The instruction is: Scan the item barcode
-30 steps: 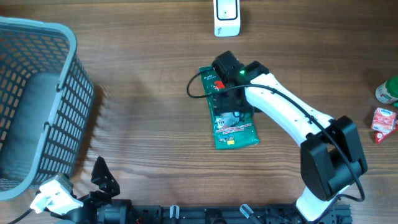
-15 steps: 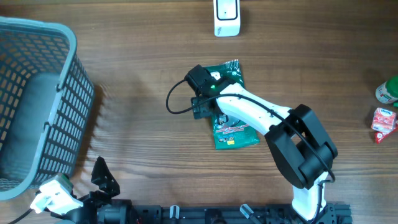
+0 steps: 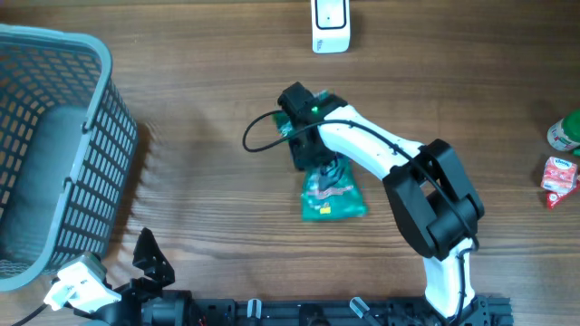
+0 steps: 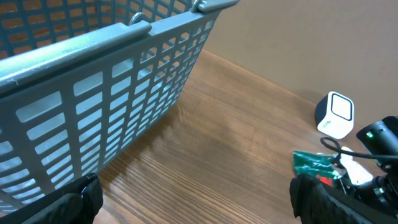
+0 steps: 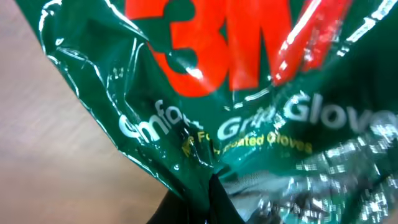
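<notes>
The item is a green 3M glove packet (image 3: 333,196), lying mid-table and bunched up at its middle. My right gripper (image 3: 319,159) is shut on that part. In the right wrist view the packet (image 5: 217,93) fills the frame, its plastic pinched between the black fingers (image 5: 186,208) of the right gripper (image 5: 211,199). No barcode shows. The white scanner (image 3: 330,25) stands at the table's far edge, apart from the packet. My left gripper (image 4: 199,202) is open and empty at the near left, and from it I see the packet (image 4: 314,165) and the scanner (image 4: 336,115).
A grey mesh basket (image 3: 95,154) stands at the left, also close in the left wrist view as the basket (image 4: 124,93). At the far right edge sit a green-capped jar (image 3: 565,132) and a red carton (image 3: 559,177).
The right gripper was open over the packet and has shut on its middle. The packet has crumpled, and it has shifted a little to the left.
</notes>
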{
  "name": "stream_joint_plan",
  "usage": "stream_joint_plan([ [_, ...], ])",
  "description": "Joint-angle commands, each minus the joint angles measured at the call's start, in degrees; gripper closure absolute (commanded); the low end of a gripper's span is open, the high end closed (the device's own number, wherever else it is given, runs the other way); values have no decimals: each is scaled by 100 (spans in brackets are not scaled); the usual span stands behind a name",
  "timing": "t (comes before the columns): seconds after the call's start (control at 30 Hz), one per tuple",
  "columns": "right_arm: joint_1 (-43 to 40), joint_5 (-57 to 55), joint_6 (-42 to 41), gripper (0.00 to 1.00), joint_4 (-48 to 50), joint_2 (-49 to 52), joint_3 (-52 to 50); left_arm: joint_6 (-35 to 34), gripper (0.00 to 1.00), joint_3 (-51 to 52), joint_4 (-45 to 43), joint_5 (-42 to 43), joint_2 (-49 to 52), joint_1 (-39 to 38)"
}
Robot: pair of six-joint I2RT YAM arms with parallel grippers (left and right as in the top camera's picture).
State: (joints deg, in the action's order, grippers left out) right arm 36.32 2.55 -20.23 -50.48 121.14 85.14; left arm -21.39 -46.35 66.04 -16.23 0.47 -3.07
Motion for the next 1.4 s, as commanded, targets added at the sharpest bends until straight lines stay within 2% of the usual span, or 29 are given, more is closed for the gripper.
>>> stream_joint_plan([
  [0.0, 11, 2905, 1217, 96, -457, -254, 334, -28, 0, -4, -22, -33, -20, -26],
  [0.1, -232, 5047, 2194, 96, -643, -1340, 385, -28, 0, -4, -22, -33, -20, -26],
  [0.2, -341, 6782, 3298, 96, -1270, -1550, 323, -28, 0, -4, -20, -35, -20, -26],
  [0.43, -341, 9051, 3150, 96, -1123, -1550, 74, -28, 0, -4, -22, -33, -20, -26],
  [0.5, -341, 9042, 2516, 96, -1045, -1550, 74, -28, 0, -4, -22, -33, -20, -26],
  [0.93, -629, 9047, 1209, 96, -999, -1552, 76, -35, 0, -4, -160, -7, -20, -26],
  [1.03, -789, 9047, 796, 96, -1001, -1552, 76, -852, 0, -4, -673, 2002, -20, -24],
  [1.07, -901, 9047, 721, 96, -1003, -1563, 76, -931, 0, -4, -780, 2371, -20, -26],
  [1.13, -1128, 9047, 509, 96, -999, -1604, 76, -1054, 0, -4, -962, 2413, -17, -24],
  [1.23, -1443, 9047, 415, 96, -1029, -1626, 76, -2457, 0, 31, -994, 2437, -15, -26],
  [1.3, -1606, 9047, -144, 96, -1019, -1626, 76, -3388, 0, 188, -1113, 2461, -15, -26],
  [1.37, -1709, 9047, -393, 96, -953, -1626, 76, -4266, 0, 592, -1547, 2916, -11, -26],
])
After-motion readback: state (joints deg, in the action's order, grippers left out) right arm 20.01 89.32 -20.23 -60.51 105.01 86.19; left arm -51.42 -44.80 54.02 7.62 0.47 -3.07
